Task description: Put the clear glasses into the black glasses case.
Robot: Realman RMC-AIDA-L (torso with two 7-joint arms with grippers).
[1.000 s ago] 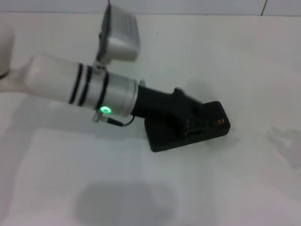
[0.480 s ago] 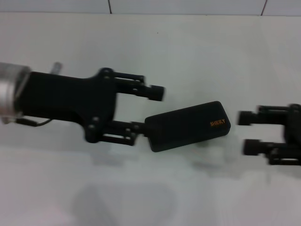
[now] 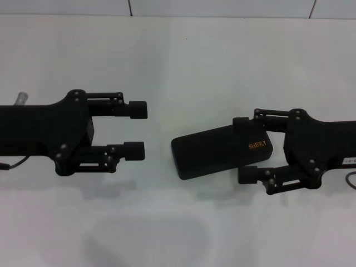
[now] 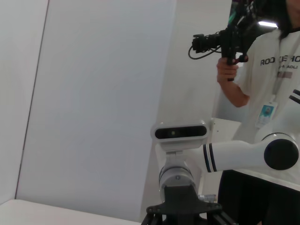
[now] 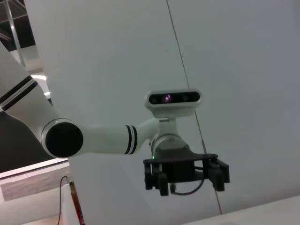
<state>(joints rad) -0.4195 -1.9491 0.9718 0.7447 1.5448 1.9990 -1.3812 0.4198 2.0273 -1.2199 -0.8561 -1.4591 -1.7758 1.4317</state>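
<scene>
Right gripper (image 3: 247,150) stood wide open, its fingers high above the lettered end of the black glasses case (image 3: 219,151). Orange lettering on the lid read "SHERY". Left gripper (image 3: 139,129), also spread wide, lay apart from the case's opposite end. Both rested over the white table (image 3: 222,61), lid closed.

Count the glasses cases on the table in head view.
1. The black glasses case lies closed near the middle of the table, the right gripper open high above its right end and the left gripper open, clear of it to its left.
</scene>
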